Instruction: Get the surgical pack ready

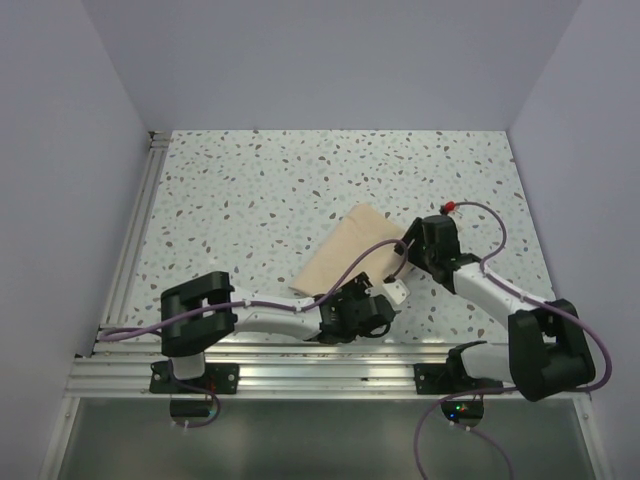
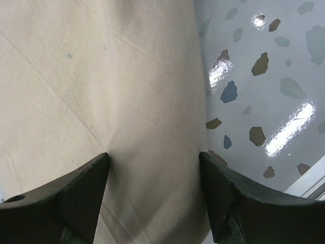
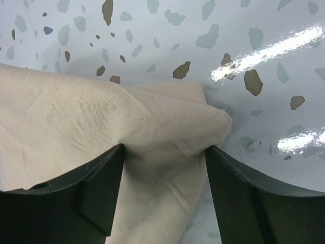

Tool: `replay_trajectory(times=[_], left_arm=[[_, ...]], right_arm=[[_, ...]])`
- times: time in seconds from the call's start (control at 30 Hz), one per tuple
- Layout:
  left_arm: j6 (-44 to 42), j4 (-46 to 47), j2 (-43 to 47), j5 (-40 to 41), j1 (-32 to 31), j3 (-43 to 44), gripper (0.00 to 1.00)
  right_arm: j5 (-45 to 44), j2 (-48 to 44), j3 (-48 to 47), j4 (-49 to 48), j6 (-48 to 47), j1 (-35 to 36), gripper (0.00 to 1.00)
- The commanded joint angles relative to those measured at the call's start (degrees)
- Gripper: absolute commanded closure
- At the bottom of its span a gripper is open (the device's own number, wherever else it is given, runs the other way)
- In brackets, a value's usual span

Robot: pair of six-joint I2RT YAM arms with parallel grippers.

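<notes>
The beige-tan wrap sheet (image 1: 345,255) lies folded on the speckled table, near the middle. My left gripper (image 1: 384,298) sits at its near right edge. In the left wrist view the wrap (image 2: 101,76) fills the gap between the two fingers of the gripper (image 2: 152,162), with creases running from the left fingertip. My right gripper (image 1: 405,247) is at the wrap's far right corner. In the right wrist view a bunched corner of the wrap (image 3: 167,122) lies between the open fingers of the gripper (image 3: 165,150). No steel tray, tools or sachets are in view.
The speckled tabletop (image 1: 300,180) stretches behind and to the left of the wrap. An aluminium rail (image 1: 130,240) runs along the left edge and another (image 1: 320,370) along the near edge. Pale walls close the back and sides.
</notes>
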State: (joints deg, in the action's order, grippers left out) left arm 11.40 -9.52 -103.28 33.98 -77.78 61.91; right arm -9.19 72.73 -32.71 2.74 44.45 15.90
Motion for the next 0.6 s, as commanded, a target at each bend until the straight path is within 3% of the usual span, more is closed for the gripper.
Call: replay_trajectory(times=[0.0, 0.13, 0.23, 0.37, 0.47, 0.5, 0.57], left_arm=[[2.66, -1.56, -2.26, 2.58, -0.18, -1.97, 0.25], [3.19, -0.94, -3.15, 6.53, -0.80, -2.49, 0.25], [3.02, -1.38, -4.03, 7.68, -0.97, -2.23, 0.27], [2.66, -1.91, -4.91, 7.42, -1.15, -2.23, 0.40], [2.23, -1.91, -5.26, 6.54, -1.15, -2.32, 0.56], [2.14, -1.65, -5.43, 6.02, -1.15, -2.41, 0.75], [2.14, -1.29, -5.61, 4.79, -1.15, -2.50, 0.87]], right_arm=[[-1.97, 2.06, -0.87, -2.47, -1.65, -1.66, 0.30], [-0.74, 2.77, 2.11, -8.61, -0.77, -2.80, 0.28], [-0.04, 3.47, 2.74, -11.18, -0.59, -3.24, 0.34], [0.23, 5.75, 1.16, -11.44, -1.73, -3.77, 0.45], [0.66, 7.42, 0.19, -11.62, -2.08, -4.56, 0.59], [0.84, 7.78, -0.07, -11.71, -2.08, -4.82, 0.63], [1.54, 8.22, -0.77, -11.71, -2.26, -5.00, 0.72]])
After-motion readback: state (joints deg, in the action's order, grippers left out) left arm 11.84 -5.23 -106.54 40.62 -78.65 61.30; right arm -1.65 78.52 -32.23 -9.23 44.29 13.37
